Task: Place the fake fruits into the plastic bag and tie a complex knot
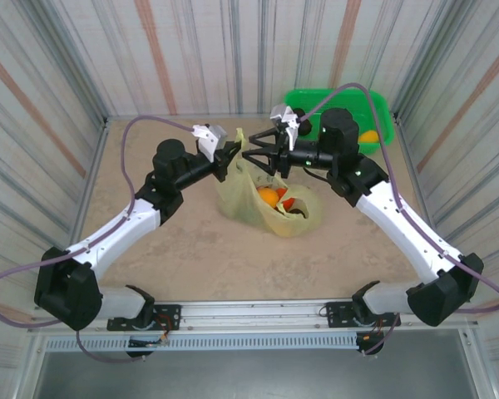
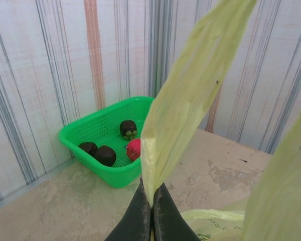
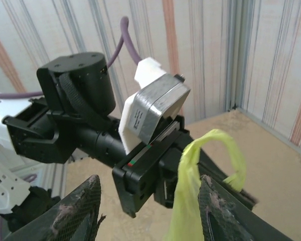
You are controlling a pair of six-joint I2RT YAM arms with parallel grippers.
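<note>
Striped walls are boxing in the beige table (image 1: pixel 191 249), and the plastic bag (image 1: pixel 249 204) is sitting mid-table with fake fruits (image 1: pixel 269 196) showing inside. The left gripper (image 2: pixel 151 211) is pinching the bag's handle, jaws clamped tight. The right gripper (image 1: pixel 254 156) is hanging just beside it, jaws spread apart. More fake fruits are lying in the green basket (image 2: pixel 90 133) by the far wall.

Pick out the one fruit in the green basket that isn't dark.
The red fruit, partly behind the bag handle; the three dark fruits sharing the green basket are brown-black.
</note>
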